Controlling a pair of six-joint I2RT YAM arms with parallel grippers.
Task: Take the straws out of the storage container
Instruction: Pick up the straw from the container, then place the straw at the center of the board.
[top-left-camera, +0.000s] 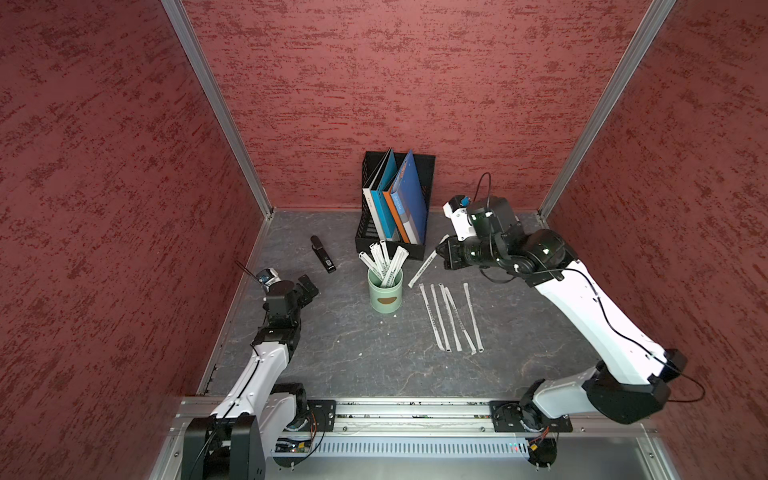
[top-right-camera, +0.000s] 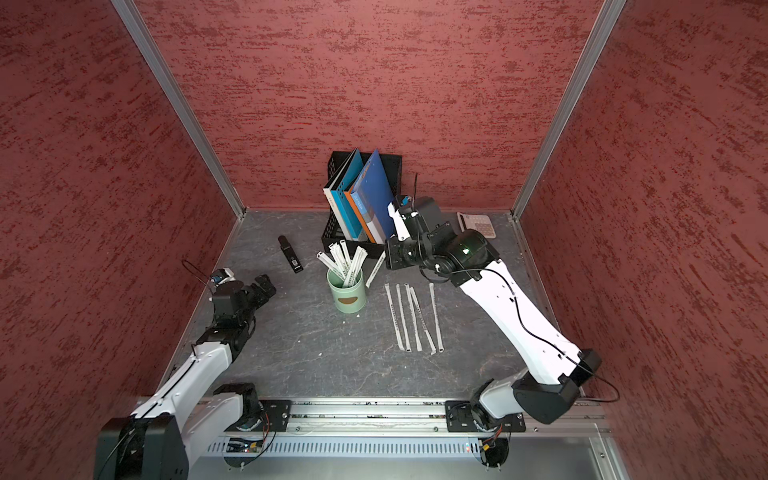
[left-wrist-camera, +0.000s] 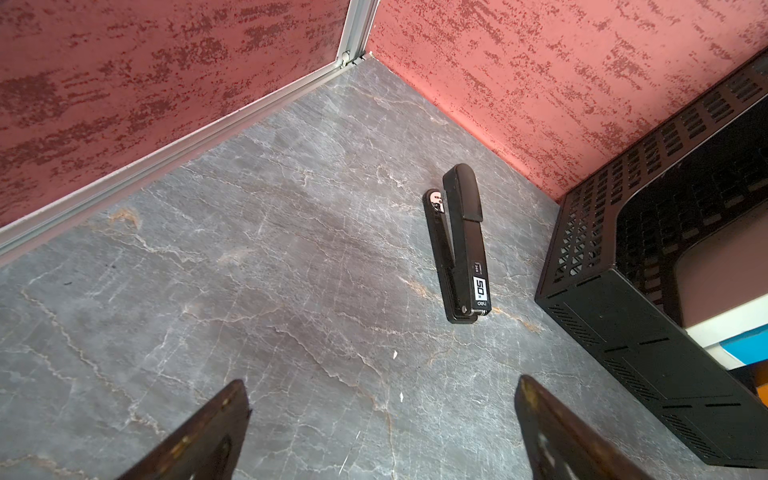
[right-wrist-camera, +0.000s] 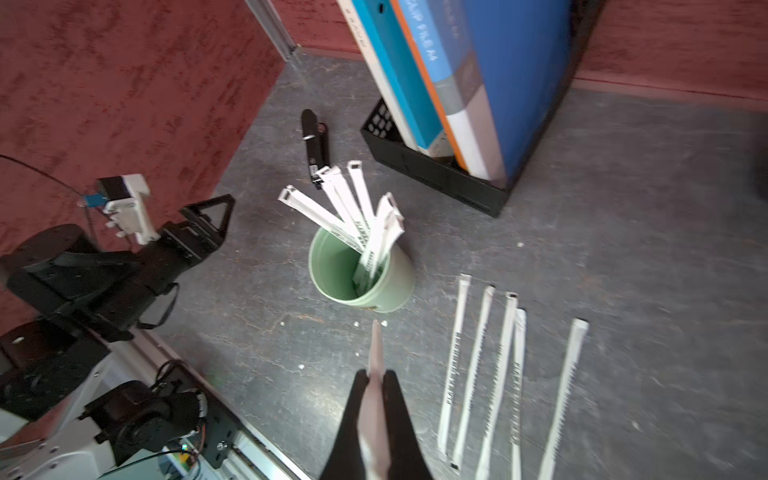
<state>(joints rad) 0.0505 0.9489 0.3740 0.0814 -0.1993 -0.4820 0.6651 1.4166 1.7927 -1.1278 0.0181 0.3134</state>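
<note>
Right gripper (right-wrist-camera: 376, 376), arm raised and outstretched, pinches one straw (right-wrist-camera: 375, 349); left gripper (left-wrist-camera: 382, 380) hovers low, spread.

~12 straws (right-wrist-camera: 454, 361), 1 cup (top-left-camera: 385, 297), 1 stapler (top-left-camera: 323, 254), 1 rack (top-left-camera: 415, 250), ~4 folders (top-left-camera: 409, 195), 1 calc. (top-right-camera: 478, 224)

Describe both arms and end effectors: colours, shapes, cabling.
Left arm and right arm match: white link shells, black joint housings, a thin black cable along each. Left end effector and right end effector are black, with triangular fingers. Each wrist carries a small white camera module with a blue connector.
</note>
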